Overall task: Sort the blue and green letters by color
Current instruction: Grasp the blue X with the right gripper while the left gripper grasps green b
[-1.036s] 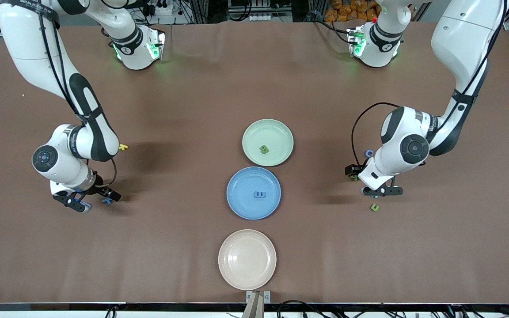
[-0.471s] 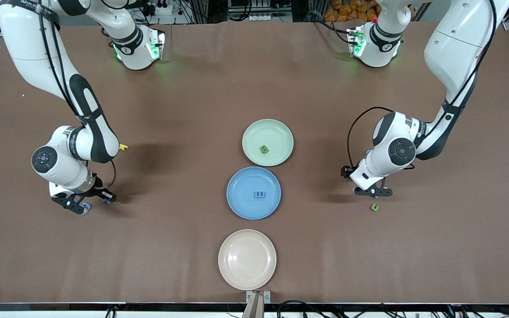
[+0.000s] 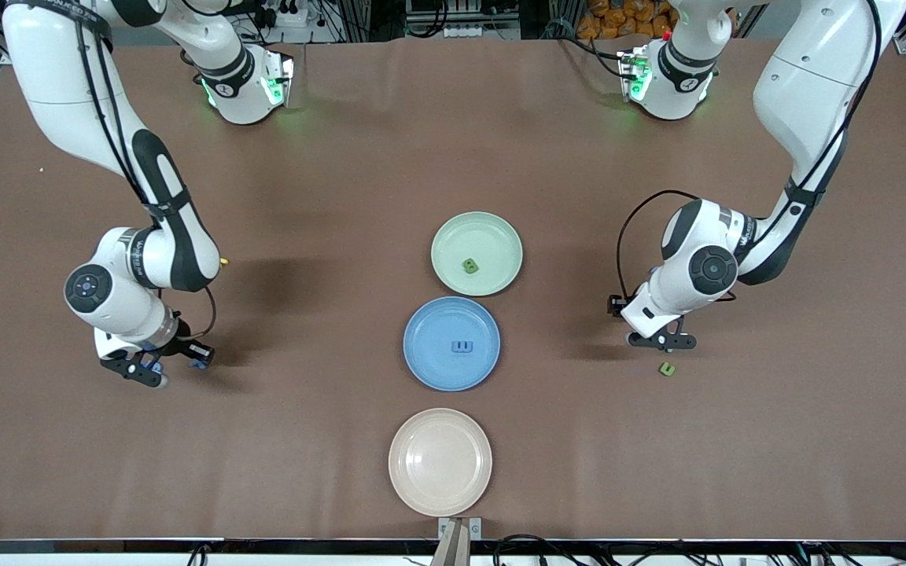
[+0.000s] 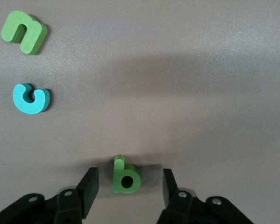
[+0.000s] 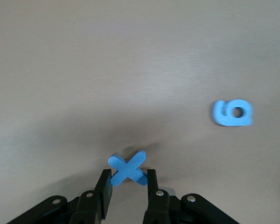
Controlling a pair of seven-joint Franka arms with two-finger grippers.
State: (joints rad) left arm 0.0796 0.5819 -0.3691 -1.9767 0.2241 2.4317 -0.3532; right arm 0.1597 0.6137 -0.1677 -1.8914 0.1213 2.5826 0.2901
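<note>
My right gripper (image 5: 127,179) is shut on a blue letter X (image 5: 127,169), low over the table toward the right arm's end (image 3: 197,362). Another blue letter (image 5: 232,113) lies beside it. My left gripper (image 4: 129,186) is open and straddles a green letter b (image 4: 126,175) on the table, with a gap on each side. A green letter n (image 4: 24,31) and a blue letter c (image 4: 31,98) lie close by. The n (image 3: 666,369) shows nearer the front camera than the left hand. One green letter (image 3: 469,266) lies on the green plate (image 3: 492,236), one blue letter (image 3: 462,346) on the blue plate (image 3: 429,365).
A white plate (image 3: 440,461) sits nearest the front camera, in line with the other two plates at mid-table. A small yellow letter (image 3: 223,261) peeks out beside the right arm's elbow. Bare brown tabletop lies between each arm and the plates.
The right gripper closed on the blue X and shifted slightly toward the plates. The left arm moved toward the plates and now covers the green b, its jaws narrowing.
</note>
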